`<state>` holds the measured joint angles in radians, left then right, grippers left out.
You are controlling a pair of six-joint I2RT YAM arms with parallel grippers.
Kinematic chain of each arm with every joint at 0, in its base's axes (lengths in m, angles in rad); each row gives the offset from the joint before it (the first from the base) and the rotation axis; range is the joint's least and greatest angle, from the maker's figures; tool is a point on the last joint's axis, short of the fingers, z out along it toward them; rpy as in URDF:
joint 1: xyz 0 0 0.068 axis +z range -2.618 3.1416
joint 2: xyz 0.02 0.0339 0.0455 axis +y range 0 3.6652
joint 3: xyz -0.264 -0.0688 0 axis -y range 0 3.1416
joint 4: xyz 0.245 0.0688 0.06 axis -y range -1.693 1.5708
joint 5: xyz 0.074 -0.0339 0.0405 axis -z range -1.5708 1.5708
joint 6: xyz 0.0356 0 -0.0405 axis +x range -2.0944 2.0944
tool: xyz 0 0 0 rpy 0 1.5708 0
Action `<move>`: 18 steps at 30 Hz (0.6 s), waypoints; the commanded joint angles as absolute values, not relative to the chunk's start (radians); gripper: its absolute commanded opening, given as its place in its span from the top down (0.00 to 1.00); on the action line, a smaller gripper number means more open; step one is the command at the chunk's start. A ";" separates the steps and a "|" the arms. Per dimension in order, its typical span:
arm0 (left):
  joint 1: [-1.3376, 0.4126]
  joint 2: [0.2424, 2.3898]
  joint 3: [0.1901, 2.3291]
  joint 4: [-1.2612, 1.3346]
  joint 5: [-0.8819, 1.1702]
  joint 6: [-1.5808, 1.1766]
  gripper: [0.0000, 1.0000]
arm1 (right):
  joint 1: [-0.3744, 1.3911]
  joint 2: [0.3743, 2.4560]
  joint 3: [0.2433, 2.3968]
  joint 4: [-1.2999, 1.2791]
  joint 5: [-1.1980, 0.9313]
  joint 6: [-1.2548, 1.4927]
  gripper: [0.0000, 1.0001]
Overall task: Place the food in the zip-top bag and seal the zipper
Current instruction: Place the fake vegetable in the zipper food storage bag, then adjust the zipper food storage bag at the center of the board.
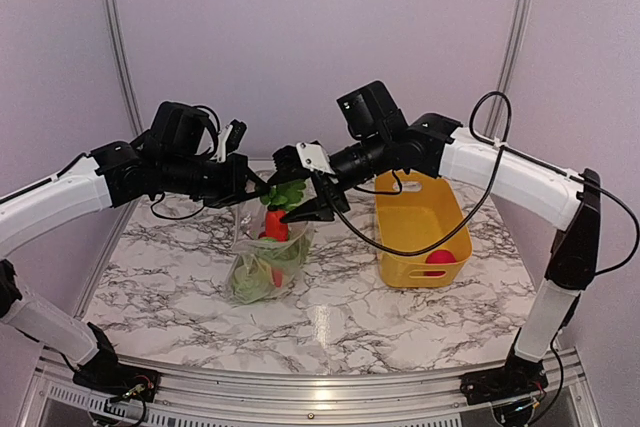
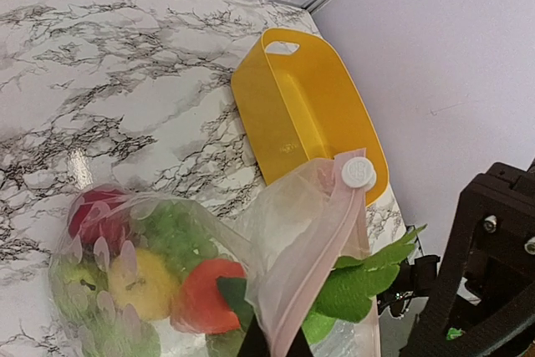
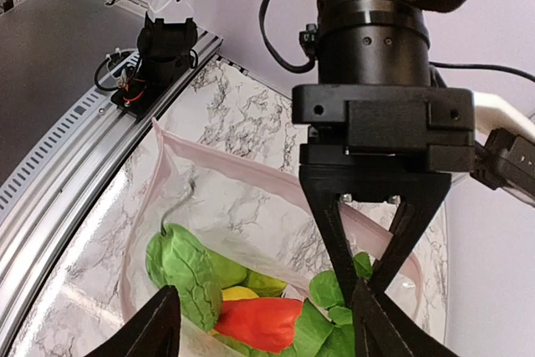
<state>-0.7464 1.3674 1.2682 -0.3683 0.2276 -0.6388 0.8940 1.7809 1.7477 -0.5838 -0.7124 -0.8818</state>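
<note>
The clear zip-top bag [image 1: 265, 265] hangs open-mouthed over the marble table. My left gripper [image 2: 274, 347] is shut on the bag's pale pink zipper [image 2: 322, 248], holding up that edge, with the white slider [image 2: 358, 171] further along. Inside lie food pieces: a red pepper [image 3: 259, 323], a yellow lemon [image 2: 142, 286], green grapes [image 2: 175, 232] and a red apple [image 2: 96, 211]. My right gripper [image 3: 267, 328] stands open just above the bag's mouth. The pepper and its green leaves [image 3: 180, 269] lie between its fingers, untouched. In the top view it [image 1: 308, 212] faces the left gripper [image 1: 255, 187].
A yellow plastic basket [image 1: 400, 217] stands right of the bag with one round red piece [image 1: 438, 258] in its near corner. The two wrists are close together over the bag. Bare marble lies in front of the bag.
</note>
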 commanded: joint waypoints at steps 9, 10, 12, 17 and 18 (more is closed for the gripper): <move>-0.739 1.348 1.276 -0.396 0.231 -0.611 1.00 | 0.921 1.861 1.983 -1.095 -0.546 -1.145 0.56; -0.739 1.350 1.281 -0.404 0.230 -0.608 1.00 | 0.922 1.871 1.997 -1.102 -0.537 -1.148 0.54; -0.739 1.354 1.289 -0.417 0.230 -0.606 1.00 | 0.923 1.876 2.000 -1.092 -0.512 -1.164 0.50; -0.739 1.357 1.298 -0.424 0.229 -0.607 1.00 | 0.955 1.873 1.943 -1.055 -0.424 -1.242 0.47; -0.739 1.357 1.300 -0.426 0.229 -0.608 1.00 | 0.959 1.876 1.938 -1.047 -0.410 -1.246 0.47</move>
<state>-0.7441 1.3651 1.2671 -0.3950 0.2279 -0.6205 0.9249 1.8725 1.9530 -1.0332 -0.4965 -1.1797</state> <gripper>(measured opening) 0.013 0.533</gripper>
